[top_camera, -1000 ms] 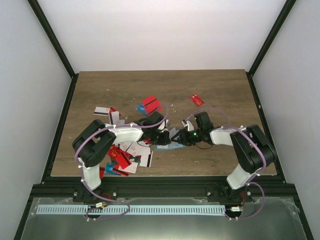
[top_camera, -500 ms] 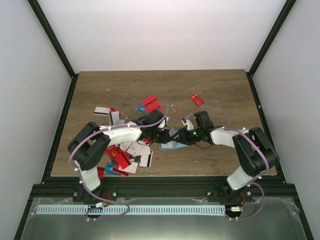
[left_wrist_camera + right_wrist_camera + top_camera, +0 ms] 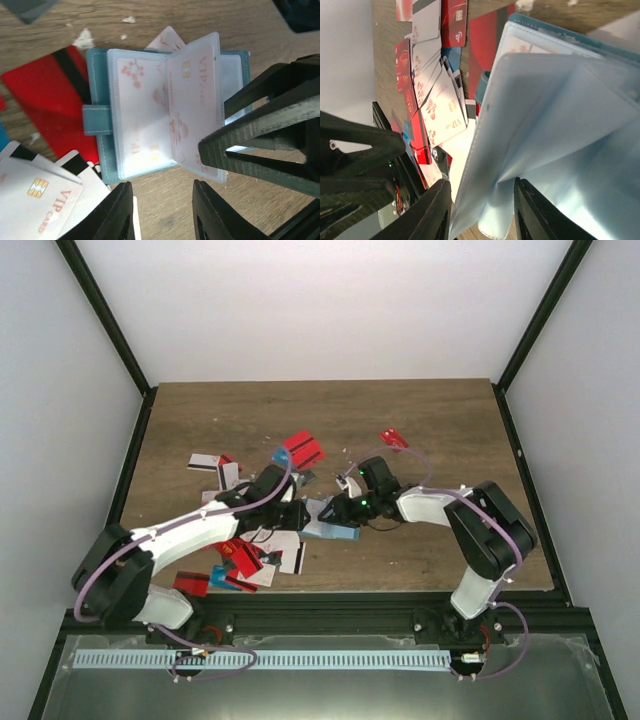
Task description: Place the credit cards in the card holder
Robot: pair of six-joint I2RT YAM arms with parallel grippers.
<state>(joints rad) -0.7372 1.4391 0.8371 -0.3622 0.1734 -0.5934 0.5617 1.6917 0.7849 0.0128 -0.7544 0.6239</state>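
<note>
The fingers [image 3: 117,215] of the left gripper [image 3: 161,195] stand apart and hold nothing. They are at one long edge of the card holder [image 3: 100,80]. The fingers [image 3: 434,210] of the right gripper [image 3: 482,205] are also apart. One clear sleeve [image 3: 540,110] of the holder reaches into the gap between them, and I cannot tell if a finger touches it. In the left wrist view the right gripper comes in from the right side, with one fingertip over the edge of the raised sleeve.

The card holder lies open on the wooden surface [image 3: 210,15], between the two grippers. Its teal cover is flat, its strap [image 3: 97,120] is on the side away from the right gripper, and the clear sleeves are fanned upward. One white VIP card [image 3: 192,95] sits inside the raised sleeve, and a pale card with pink blossoms [image 3: 140,100] shows in the sleeve below it.

On the strap side, a red card with a black stripe [image 3: 50,95] touches the edge of the holder. White VIP cards [image 3: 45,200] overlap near it.

In the top view many credit cards [image 3: 250,550] lie in a loose heap under the left arm, mostly red and white. More red cards [image 3: 303,448] lie farther back. A single red one [image 3: 393,438] is behind the right arm, and white striped cards [image 3: 205,462] lie to the far left.
</note>
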